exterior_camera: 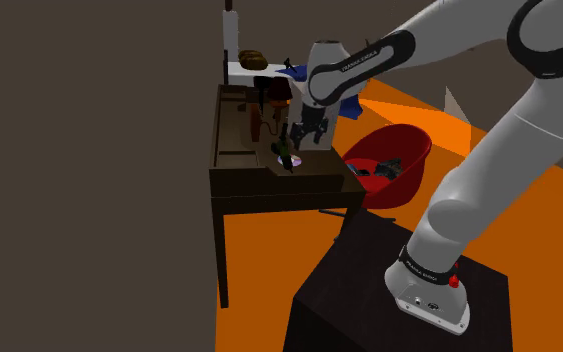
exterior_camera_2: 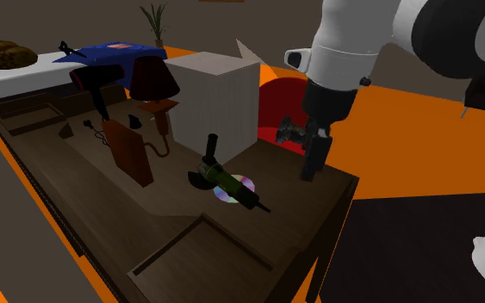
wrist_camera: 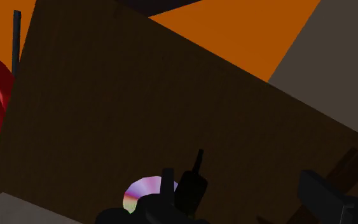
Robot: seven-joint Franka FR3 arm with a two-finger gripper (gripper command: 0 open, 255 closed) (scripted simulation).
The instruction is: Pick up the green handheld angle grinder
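Dark wooden desk [exterior_camera_2: 85, 194] ahead: the green angle grinder [exterior_camera_2: 223, 180] lies across a shiny disc [exterior_camera_2: 245, 182], at nine o'clock from my spread jaws in the second exterior view. It looks heavy, rigid and slick, so I'd clamp mid-body.

White lettering on the dark forearm band [exterior_camera: 359, 61], shoulder view; probably "FRANKA EMIKA", too small to be sure. Same kind of white lettering on the dark base band [exterior_camera: 424, 268] near the stand, not legible. Nothing readable on the desk items in the second exterior view. Nothing readable in the wrist view.
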